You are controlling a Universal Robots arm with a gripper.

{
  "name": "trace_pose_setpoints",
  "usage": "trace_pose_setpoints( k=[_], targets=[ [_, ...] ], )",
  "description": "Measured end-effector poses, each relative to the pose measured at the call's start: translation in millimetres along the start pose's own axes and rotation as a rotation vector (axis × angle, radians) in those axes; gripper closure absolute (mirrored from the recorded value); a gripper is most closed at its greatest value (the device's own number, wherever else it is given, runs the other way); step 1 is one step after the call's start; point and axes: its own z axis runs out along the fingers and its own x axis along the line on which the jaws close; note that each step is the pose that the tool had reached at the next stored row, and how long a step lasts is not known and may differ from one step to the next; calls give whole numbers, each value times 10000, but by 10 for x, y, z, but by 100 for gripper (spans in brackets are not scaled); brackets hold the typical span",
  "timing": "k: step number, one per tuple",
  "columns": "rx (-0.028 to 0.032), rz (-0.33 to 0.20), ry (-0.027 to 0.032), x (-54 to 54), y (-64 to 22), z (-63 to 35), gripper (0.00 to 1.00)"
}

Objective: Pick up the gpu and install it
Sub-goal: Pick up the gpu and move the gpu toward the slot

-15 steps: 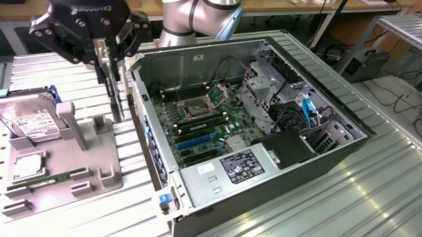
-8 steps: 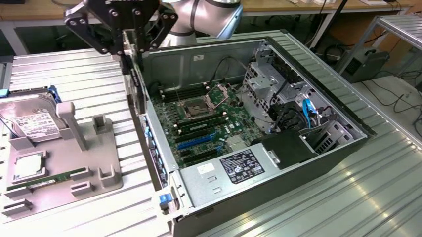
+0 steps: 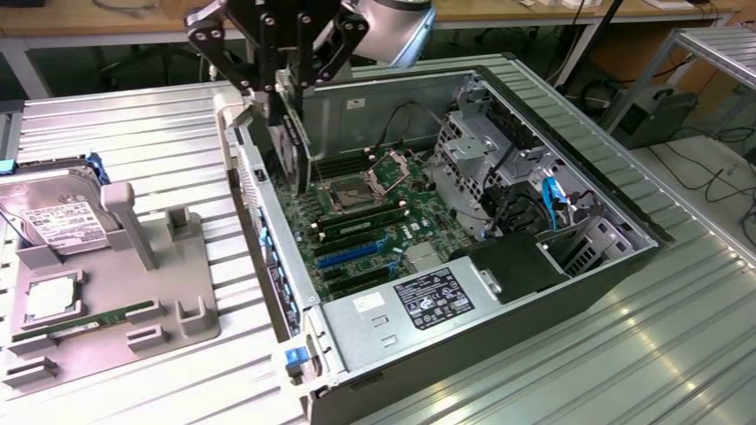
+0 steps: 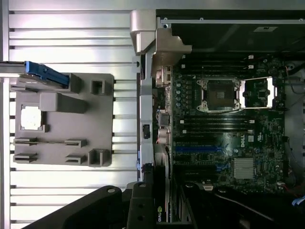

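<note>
**Card's in the claw, hanging over the open case**

So the arm (image 3: 396, 27) drops in from the top edge of the exterior view, a bit left of centre. The wrist points pretty much straight down over the open computer case (image 3: 354, 106).

The gripper (image 3: 283, 88) has its jaws partway closed and pinched on the gpu (image 3: 296, 146), so the card is properly held, not loose. The gpu hangs on edge below the fingers (image 4: 139, 210), just inside the case wall on the exterior view's left. It's over the motherboard (image 3: 366, 226), near the processor socket (image 3: 354, 190). Its bottom edge is clear of the board.

Down in the lower left, the grey tray (image 3: 165, 292) has the hard drive (image 3: 53, 217) and memory stick (image 3: 83, 325) in it, well apart from the gripper.
</note>
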Motion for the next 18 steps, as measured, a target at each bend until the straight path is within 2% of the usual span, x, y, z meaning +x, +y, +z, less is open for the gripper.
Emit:
trace_pose_setpoints(
  k=[6,11,13,18],
  targets=[
    [0,3,45,-286,-1,33,74],
    [-1,10,160,-618,-7,143,74],
    [2,12,188,-697,-9,170,74],
    [1,20,286,-989,-14,274,74]
  ],
)
